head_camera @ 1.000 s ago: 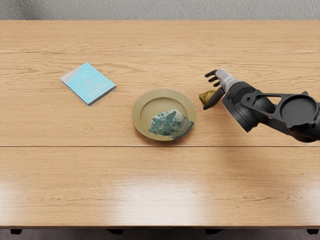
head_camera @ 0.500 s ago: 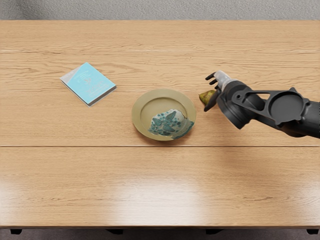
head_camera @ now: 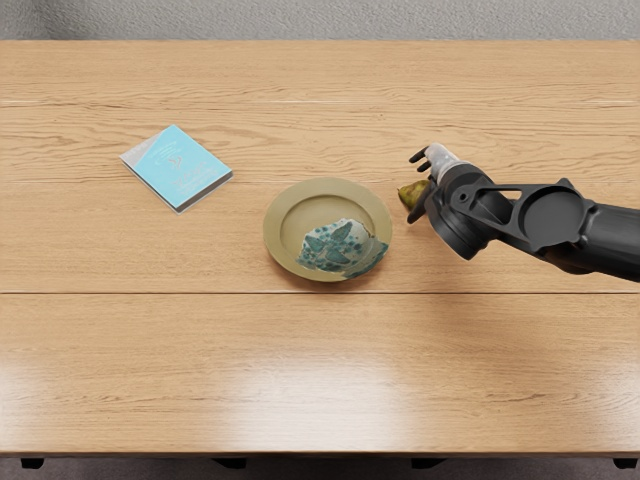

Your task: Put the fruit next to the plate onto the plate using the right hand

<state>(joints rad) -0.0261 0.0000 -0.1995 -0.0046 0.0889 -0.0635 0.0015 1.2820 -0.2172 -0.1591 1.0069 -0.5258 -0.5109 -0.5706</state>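
The right arm (head_camera: 600, 228), dark and thick, reached in from the right edge, lying low and nearly level across the picture. A round disc-shaped joint (head_camera: 548, 215) sat midway along it, and a bulky rounded joint (head_camera: 465, 215) came before the pale wrist (head_camera: 441, 160). The right hand (head_camera: 424, 180) pointed up and left, its dark fingers (head_camera: 419, 157) spread apart, slightly bent, gripping nothing.

Wooden table (head_camera: 320, 380) with blue booklet (head_camera: 176, 167), olive plate (head_camera: 276, 226), fruit (head_camera: 408, 193) just beside plate.

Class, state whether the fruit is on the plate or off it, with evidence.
Off. The fruit shows just outside the right rim of the plate, at the right hand.
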